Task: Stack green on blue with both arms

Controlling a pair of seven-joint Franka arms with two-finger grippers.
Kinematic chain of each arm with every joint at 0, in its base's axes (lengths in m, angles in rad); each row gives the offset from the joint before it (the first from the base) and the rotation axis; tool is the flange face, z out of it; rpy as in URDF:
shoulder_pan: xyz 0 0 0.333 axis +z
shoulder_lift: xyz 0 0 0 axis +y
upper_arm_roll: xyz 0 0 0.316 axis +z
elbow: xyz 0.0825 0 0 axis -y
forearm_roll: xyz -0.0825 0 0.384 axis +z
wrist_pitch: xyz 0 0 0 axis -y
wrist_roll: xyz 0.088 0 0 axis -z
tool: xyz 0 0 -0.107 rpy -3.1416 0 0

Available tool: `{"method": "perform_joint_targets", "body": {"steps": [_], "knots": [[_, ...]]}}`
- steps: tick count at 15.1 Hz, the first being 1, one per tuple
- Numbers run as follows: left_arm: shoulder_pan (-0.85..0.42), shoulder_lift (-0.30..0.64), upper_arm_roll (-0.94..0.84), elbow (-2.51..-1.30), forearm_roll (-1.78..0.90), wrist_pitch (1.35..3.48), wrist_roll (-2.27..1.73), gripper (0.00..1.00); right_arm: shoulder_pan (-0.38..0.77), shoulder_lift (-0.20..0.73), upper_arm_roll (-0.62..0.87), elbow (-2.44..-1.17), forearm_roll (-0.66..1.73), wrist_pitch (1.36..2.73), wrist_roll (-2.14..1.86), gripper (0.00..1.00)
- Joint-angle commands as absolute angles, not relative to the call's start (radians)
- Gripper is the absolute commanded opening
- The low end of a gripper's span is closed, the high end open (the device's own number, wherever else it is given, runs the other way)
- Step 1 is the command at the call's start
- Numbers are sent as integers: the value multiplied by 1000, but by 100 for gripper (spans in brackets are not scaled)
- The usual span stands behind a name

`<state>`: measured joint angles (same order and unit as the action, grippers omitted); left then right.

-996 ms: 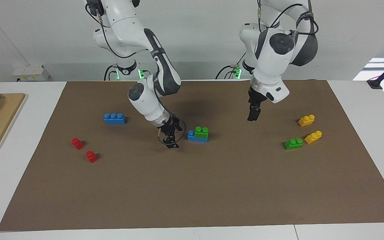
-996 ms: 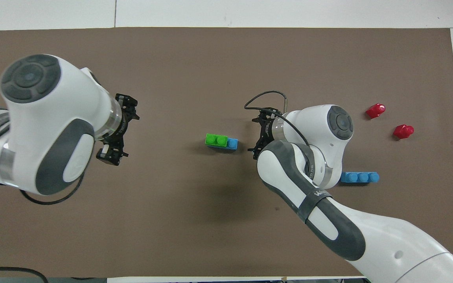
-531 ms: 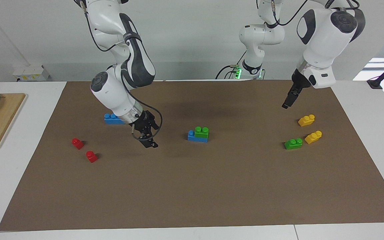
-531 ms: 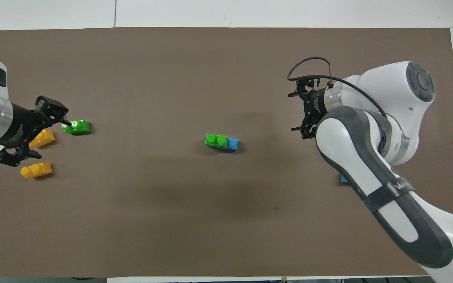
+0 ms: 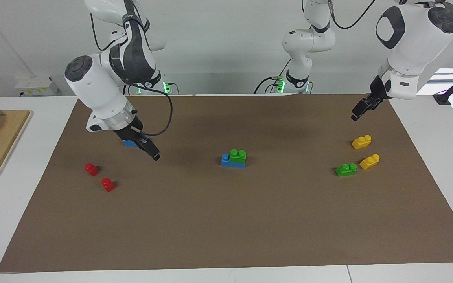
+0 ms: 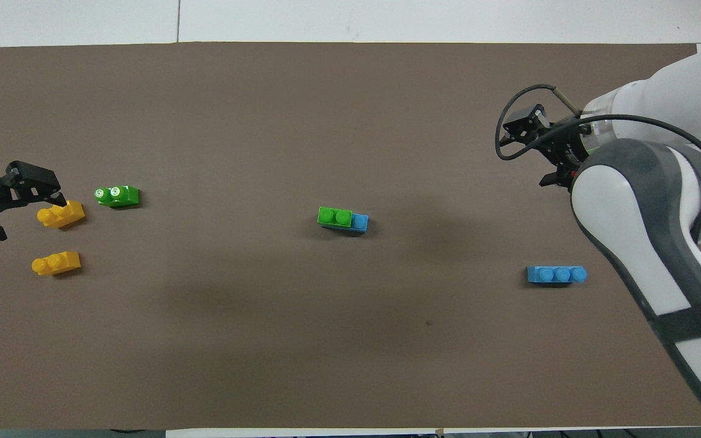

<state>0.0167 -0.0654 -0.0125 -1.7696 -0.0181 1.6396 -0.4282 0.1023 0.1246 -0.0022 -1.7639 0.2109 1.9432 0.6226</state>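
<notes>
Facing view: both claws wide open, holding nothing.
Your right gripper (image 5: 152,154) hangs off to the side of the spare blue brick (image 5: 129,144), and your left gripper (image 5: 358,113) is above the yellow bricks (image 5: 361,142). Green (image 5: 237,155) sits on blue (image 5: 228,161), mid-frame. Keep high; don't bump it.

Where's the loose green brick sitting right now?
The loose green brick lies on the brown mat toward the left arm's end of the table, beside a yellow brick, apart from the green-on-blue stack at mid-mat.
</notes>
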Motion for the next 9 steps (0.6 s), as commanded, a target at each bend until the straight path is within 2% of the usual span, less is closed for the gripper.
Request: {"method": "perform_joint_targets", "body": {"steps": [1,6,9], "knots": [[25,-70,-18,-1749,-2,1585,-310,100,65,39,9,-1772,96,1866,381,100],[37,-80,-20,-1775,-8,1631,-288,100,-11,5,6,-1723,61,1721,138,100],[-3,-68,-31,-1724,5,1554,-267,100,-15,5,8,-1686,-24,1687,98,100]]}}
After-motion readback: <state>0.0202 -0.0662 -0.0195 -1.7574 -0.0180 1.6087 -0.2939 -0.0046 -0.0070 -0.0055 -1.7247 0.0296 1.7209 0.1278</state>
